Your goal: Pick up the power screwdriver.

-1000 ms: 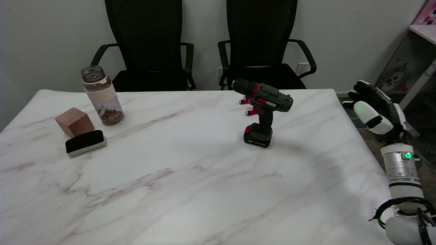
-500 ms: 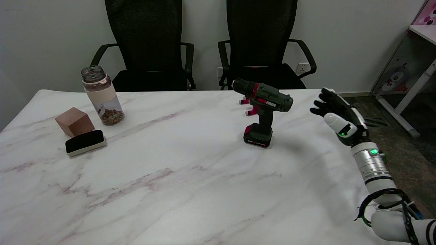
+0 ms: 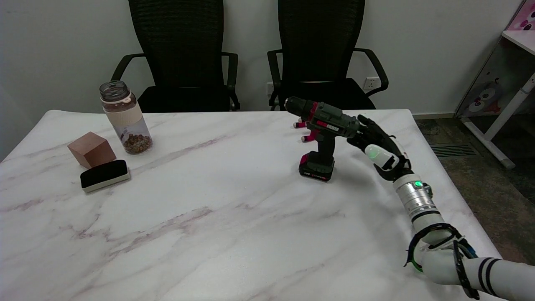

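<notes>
The power screwdriver (image 3: 324,136), dark green and black with red trim, stands upright on its battery base on the marble table (image 3: 209,217), its chuck pointing to the upper left. My right hand (image 3: 378,148) hovers just to the right of the tool's rear end, fingers spread and holding nothing. Its fingertips are close to the back of the motor housing; contact cannot be made out. The handle is free of the hand.
A jar (image 3: 124,118) with brown pieces, a brown cube (image 3: 92,149) and a black-topped eraser (image 3: 104,175) sit at the table's left. Two black office chairs (image 3: 322,54) stand behind the far edge. The table's right edge runs just past my forearm.
My right hand has swung in from beyond the table's right edge, leftward over the tabletop, and now sits right beside the screwdriver's rear. The screwdriver has stayed put.
</notes>
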